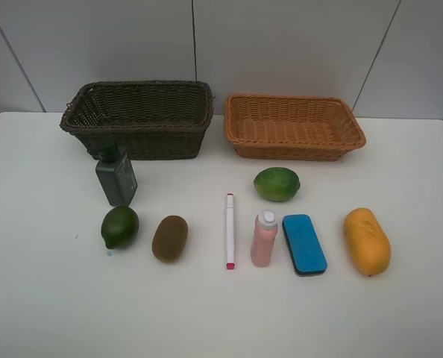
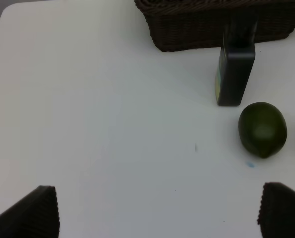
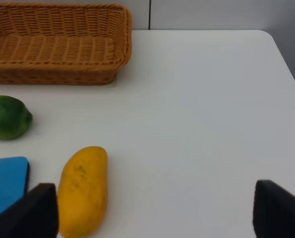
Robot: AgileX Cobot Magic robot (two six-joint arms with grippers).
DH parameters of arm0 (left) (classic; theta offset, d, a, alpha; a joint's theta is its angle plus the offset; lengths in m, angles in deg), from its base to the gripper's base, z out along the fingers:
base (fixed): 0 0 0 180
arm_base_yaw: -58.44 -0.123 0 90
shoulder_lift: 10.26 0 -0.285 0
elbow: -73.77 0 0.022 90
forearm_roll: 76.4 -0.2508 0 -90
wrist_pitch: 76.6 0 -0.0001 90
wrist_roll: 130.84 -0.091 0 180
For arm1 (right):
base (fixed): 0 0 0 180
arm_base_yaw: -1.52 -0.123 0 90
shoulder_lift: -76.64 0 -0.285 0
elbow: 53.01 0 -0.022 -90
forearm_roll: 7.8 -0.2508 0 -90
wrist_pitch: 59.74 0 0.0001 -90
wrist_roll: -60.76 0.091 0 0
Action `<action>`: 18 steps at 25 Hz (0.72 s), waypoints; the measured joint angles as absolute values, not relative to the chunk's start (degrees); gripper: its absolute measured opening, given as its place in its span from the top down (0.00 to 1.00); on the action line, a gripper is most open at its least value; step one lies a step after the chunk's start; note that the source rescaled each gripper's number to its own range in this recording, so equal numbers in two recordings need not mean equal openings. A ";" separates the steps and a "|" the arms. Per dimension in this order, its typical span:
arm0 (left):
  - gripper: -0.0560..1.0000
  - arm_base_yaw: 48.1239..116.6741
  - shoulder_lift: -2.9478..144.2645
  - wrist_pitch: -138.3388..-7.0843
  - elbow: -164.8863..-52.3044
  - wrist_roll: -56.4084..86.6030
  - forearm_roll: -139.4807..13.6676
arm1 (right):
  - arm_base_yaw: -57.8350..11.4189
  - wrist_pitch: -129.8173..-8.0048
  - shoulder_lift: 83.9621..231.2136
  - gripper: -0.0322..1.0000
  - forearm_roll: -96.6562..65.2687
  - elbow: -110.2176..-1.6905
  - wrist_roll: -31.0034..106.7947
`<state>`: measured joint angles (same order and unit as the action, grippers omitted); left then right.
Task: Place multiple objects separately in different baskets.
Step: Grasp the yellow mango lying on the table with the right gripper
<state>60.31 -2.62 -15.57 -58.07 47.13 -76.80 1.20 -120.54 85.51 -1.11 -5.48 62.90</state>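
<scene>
Brown basket (image 1: 143, 142), tan basket (image 1: 292, 150) (just beside), mango (image 1: 367, 241) well apart

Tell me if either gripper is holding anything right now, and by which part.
Nothing is held. The left gripper and right gripper both stand open and empty above the table; the mango and dark green bottle nearby sit untouched.

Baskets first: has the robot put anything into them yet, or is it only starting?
Nothing looks done: the dark basket and the tan basket both look empty. Nothing is held; the left gripper and right gripper hang open over the table. Left to sort: mango, front green fruit, back green fruit, kiwi, dark bottle, pink bottle, eraser, marker.
</scene>
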 joint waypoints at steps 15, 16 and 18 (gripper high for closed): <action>0.00 60.31 -2.62 -15.57 -58.07 47.13 -76.80 | 1.20 -120.54 85.51 0.02 -1.11 -5.48 62.90; 0.00 60.31 -2.62 -15.57 -58.07 47.13 -76.80 | 1.20 -120.54 85.51 0.02 -1.11 -5.48 62.90; 0.00 60.31 -2.62 -15.57 -58.07 47.13 -76.80 | 1.20 -120.54 85.51 0.02 -1.11 -5.48 62.90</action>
<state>60.31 -2.62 -15.57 -58.07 47.13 -76.80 1.20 -120.54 85.51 -1.11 -5.48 62.90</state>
